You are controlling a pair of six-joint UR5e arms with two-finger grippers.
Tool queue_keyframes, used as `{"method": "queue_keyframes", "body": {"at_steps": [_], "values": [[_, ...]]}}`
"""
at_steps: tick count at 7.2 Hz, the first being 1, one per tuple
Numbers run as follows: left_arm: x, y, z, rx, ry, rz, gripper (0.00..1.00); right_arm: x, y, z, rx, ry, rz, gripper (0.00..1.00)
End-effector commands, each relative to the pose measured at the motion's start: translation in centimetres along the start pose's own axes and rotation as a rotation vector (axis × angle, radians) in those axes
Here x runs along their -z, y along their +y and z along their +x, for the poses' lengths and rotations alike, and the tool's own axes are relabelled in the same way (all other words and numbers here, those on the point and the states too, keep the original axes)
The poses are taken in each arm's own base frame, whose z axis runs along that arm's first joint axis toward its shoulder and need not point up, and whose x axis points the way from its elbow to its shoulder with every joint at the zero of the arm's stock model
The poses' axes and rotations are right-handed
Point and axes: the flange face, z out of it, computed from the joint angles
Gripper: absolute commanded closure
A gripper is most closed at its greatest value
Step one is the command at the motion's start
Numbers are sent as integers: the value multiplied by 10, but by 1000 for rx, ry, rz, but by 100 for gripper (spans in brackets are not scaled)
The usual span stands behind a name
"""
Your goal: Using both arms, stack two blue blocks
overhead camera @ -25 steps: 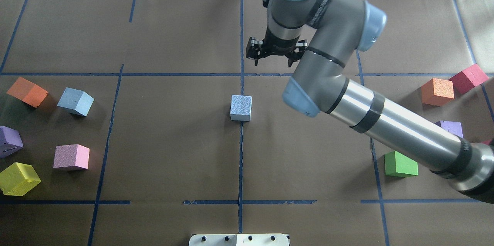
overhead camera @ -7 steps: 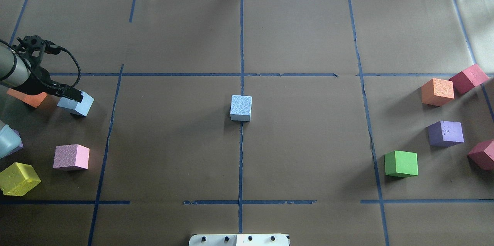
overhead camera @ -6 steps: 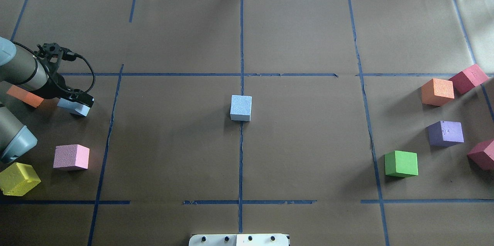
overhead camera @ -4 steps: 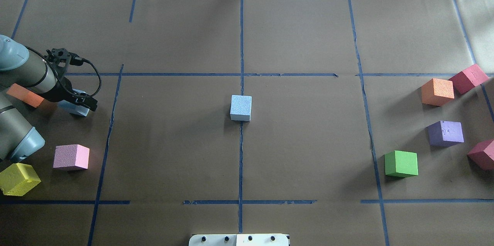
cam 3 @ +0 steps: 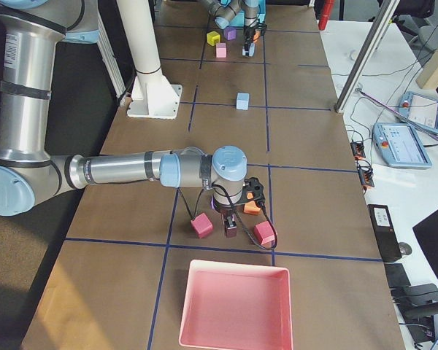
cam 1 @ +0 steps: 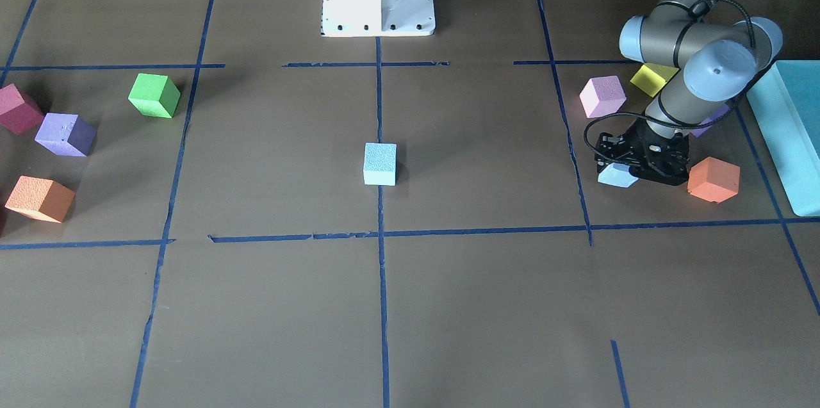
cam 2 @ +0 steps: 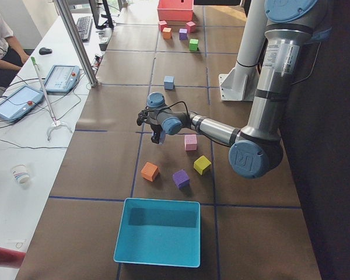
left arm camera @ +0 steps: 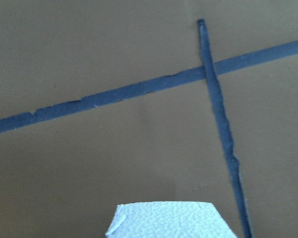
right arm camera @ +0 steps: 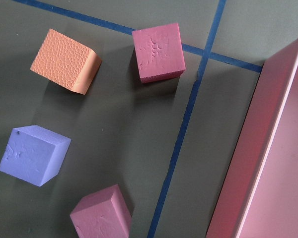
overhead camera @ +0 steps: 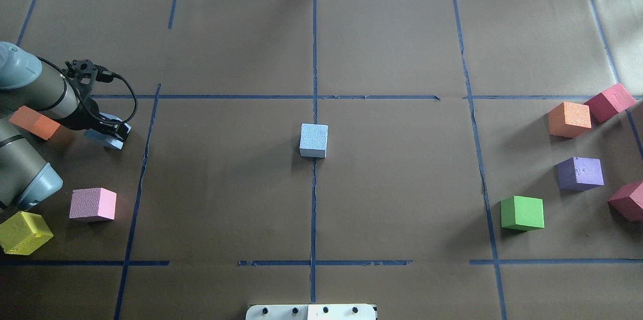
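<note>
Clenching 1 blue block point(cam 1: 615, 176) is the left end effector point(overhead camera: 112, 131); right end effector point(cam 3: 230, 227): holding nothing.

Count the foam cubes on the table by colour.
Blue cubes: 2
Orange cubes: 2
Purple cubes: 2
Red cubes: 2
Pink cube: 1
Yellow cube: 1
Green cube: 1
Total: 11

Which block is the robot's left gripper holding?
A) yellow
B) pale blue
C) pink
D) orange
B: the left gripper is closed around the pale blue block, while the pink block and the orange block lie apart from it.
</note>
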Motion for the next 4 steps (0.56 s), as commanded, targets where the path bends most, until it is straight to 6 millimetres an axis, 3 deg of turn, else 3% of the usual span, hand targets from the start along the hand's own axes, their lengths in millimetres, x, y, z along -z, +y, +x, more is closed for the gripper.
{"method": "queue_keyframes", "body": {"at_steps": [1, 2, 3, 4], "values": [[64, -65, 110, 131, 2, 7, 72, 0, 0, -1, 0, -6, 1, 0], [80, -83, 174, 158, -5, 13, 71, -1, 0, -1, 1, -6, 0, 0], [76, -84, 244, 185, 6, 13, 71, -1, 0, -1, 0, -8, 0, 0], [77, -97, 297, 201, 13, 36, 71, -1, 0, -1, 0, -8, 0, 0]]}}
